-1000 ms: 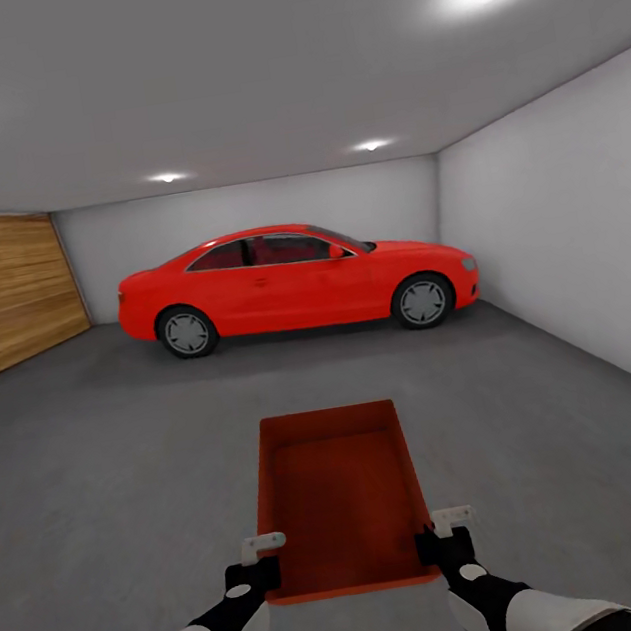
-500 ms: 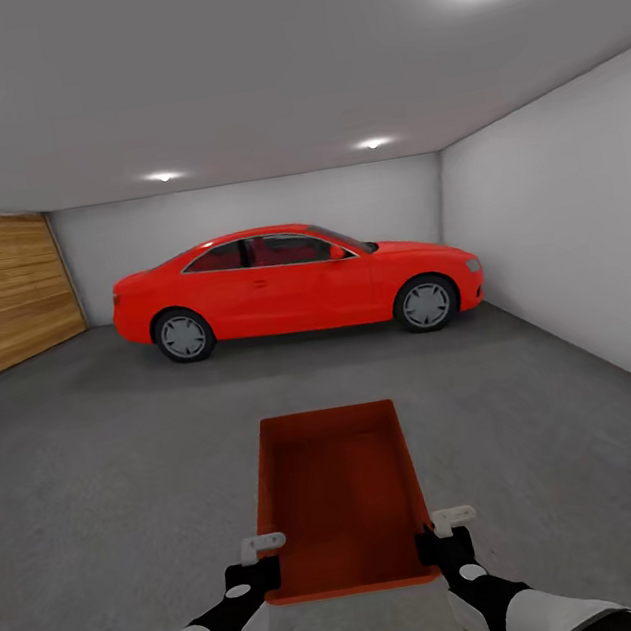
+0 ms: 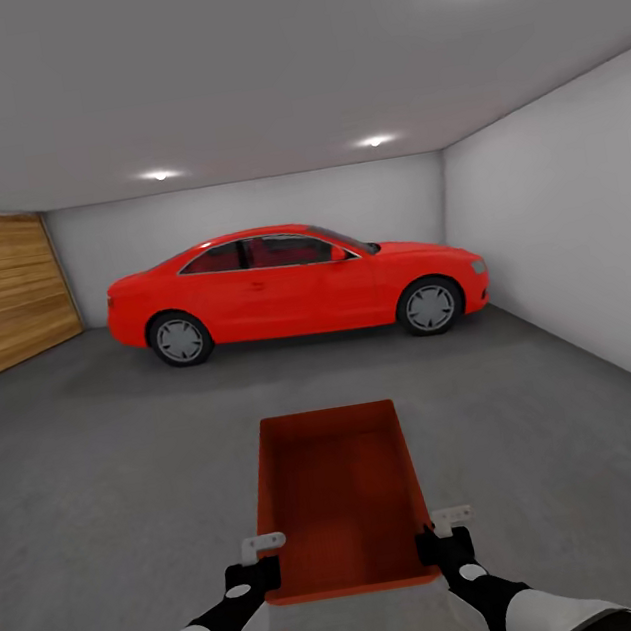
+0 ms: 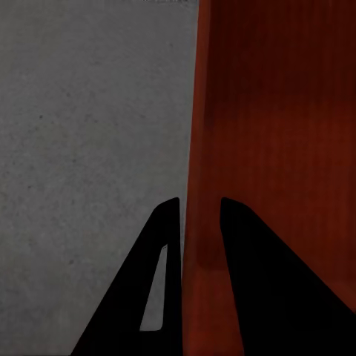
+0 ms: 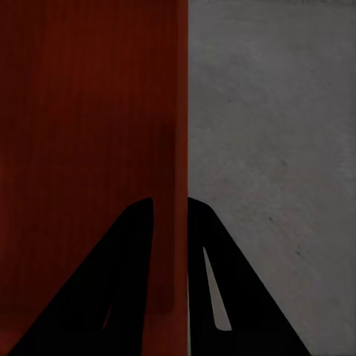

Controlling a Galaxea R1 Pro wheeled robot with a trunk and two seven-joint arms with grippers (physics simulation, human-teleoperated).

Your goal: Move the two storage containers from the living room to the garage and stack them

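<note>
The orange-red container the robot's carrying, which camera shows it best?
The head view: the whole storage container shows, open-topped and empty, held between both grippers above the grey garage floor. The left wrist view and the right wrist view each show just one side wall clamped between dark fingers.

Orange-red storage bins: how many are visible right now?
1: an open orange-red rectangular bin carried between both end effectors, above the grey concrete floor. Another may be out of frame.

No readable text, label, brand, number or sign appears anywhere: the storage container [image 3: 340, 494] walls are plain orange-red, and the red car [image 3: 296, 283] beyond it carries no legible plate or badge.
</note>
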